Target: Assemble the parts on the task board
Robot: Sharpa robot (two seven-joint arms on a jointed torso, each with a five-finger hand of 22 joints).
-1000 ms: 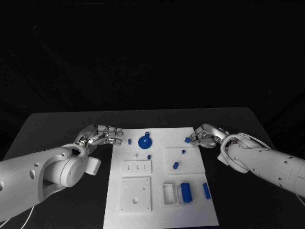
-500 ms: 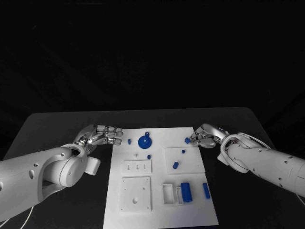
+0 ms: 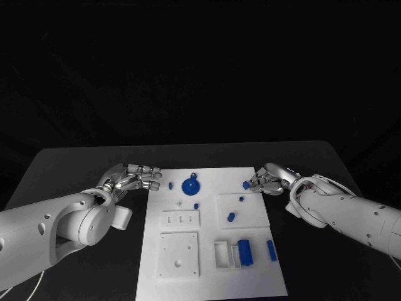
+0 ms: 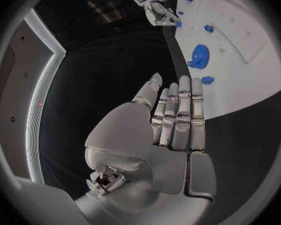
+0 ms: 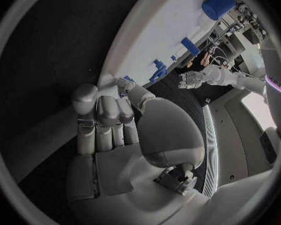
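We see the white task board [image 3: 210, 251] strewn with blue parts [image 3: 190, 185]. Our left hand [image 3: 133, 178] hovers empty, fingers extended. Our right hand [image 3: 265, 180] pinches a small blue piece [image 3: 247, 184], mostly hidden, at the board's far right corner.

Task board [image 3: 210, 263] on black table [image 3: 74, 169]

My left arm [image 3: 47, 229] is a thick, glossy white shell, rounded at the wrist, with small dark screw holes dotted along it and a boxy white block at the wrist's side. A thin pale cable trails under it. The right arm [image 3: 363, 219] has the same white casing, with a looping thin cable near the wrist. My left hand [image 4: 172, 120] and right hand [image 5: 109, 130] are silver metal, with segmented fingers, smooth domed backs, and a small machined fitting at each wrist base.
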